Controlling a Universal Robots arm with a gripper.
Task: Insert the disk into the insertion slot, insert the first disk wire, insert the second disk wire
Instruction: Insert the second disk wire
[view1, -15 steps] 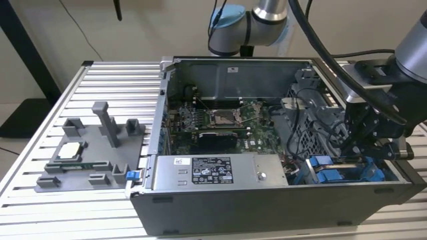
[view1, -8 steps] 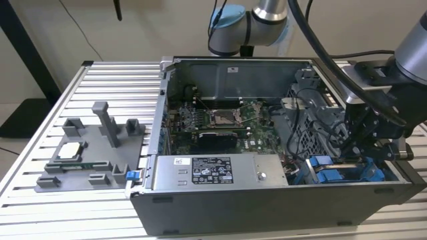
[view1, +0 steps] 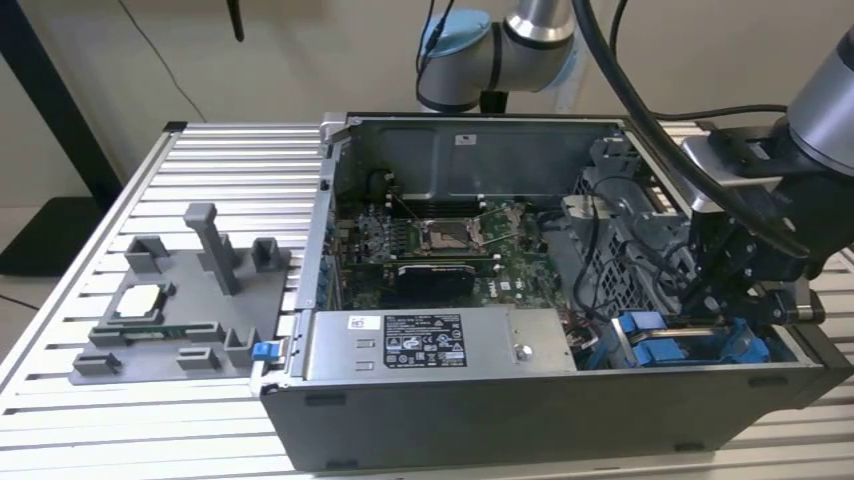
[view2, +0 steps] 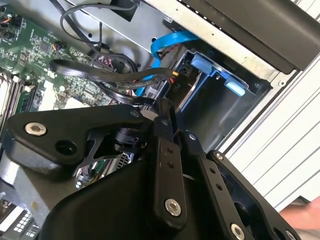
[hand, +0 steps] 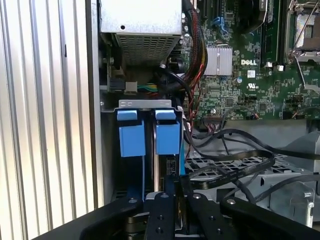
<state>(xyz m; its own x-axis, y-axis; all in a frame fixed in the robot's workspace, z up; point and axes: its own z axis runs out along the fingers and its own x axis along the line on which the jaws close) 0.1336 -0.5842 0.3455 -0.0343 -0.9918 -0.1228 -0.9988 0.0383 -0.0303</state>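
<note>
Claw (hand: 173, 192) pinched on wire (hand: 173, 181) at insertion slot (hand: 145, 105).

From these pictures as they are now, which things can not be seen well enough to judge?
- Whether the disk sits fully in the insertion slot: in the first wrist view the claw covers its near end.
- What the claw pinches: in the second wrist view its own black body hides the tips.
- The bay's inside in the exterior view: the case's near wall stands before it.
- The black cables' ends: cut off by the first wrist view's edge.
</note>
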